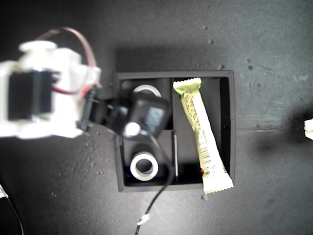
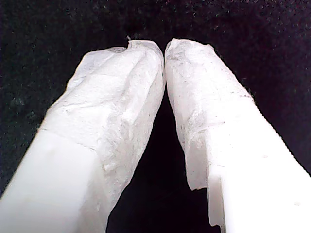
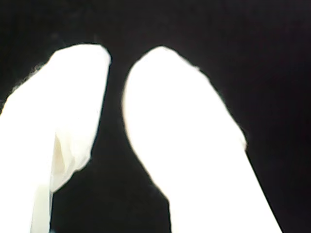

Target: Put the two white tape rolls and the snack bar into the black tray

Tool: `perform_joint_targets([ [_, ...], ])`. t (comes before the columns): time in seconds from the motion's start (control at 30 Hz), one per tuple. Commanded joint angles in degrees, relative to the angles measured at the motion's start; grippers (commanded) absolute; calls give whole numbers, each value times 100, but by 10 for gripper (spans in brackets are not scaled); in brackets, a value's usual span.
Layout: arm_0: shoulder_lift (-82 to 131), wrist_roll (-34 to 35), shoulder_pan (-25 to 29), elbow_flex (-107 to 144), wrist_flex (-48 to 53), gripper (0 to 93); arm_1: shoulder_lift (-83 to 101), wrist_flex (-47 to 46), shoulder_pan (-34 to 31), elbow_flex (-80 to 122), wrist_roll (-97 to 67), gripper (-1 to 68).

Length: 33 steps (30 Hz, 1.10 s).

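Your sorting is looking nearly done: both white tape rolls (image 1: 144,166) (image 1: 146,90) are sitting in the black tray (image 1: 232,127)'s small compartments. The snack bar (image 1: 202,135) is lying in the long one (one crimped end riding over the wall). Your first pincer (image 2: 164,48) is pressing tips together on nothing; your second pincer (image 3: 116,77) is showing a narrow gap, empty.

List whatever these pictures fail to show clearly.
- One white tape roll in the black tray: partly hidden by an arm's dark camera block in the exterior view.
- Which arm that is: neither wrist view shows anything but dark background beyond its fingers.
- A white thing: cut off by the exterior view's right edge.
- My second gripper: blurred, overexposed.
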Motion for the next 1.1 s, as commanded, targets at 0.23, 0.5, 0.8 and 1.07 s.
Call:
perform_joint_targets([
  [0.23,6574,9,-70,6759,-1969,0,44,-141,817,703,-580,-3],
  [0.5,8622,167,-141,8104,-1318,0,44,229,1301,703,-729,-2],
  [0.8,8622,62,369,9132,-1679,0,44,519,1195,703,-554,-1],
  [1.07,8631,-914,809,9325,-1213,1,44,563,1213,703,-1046,1],
])
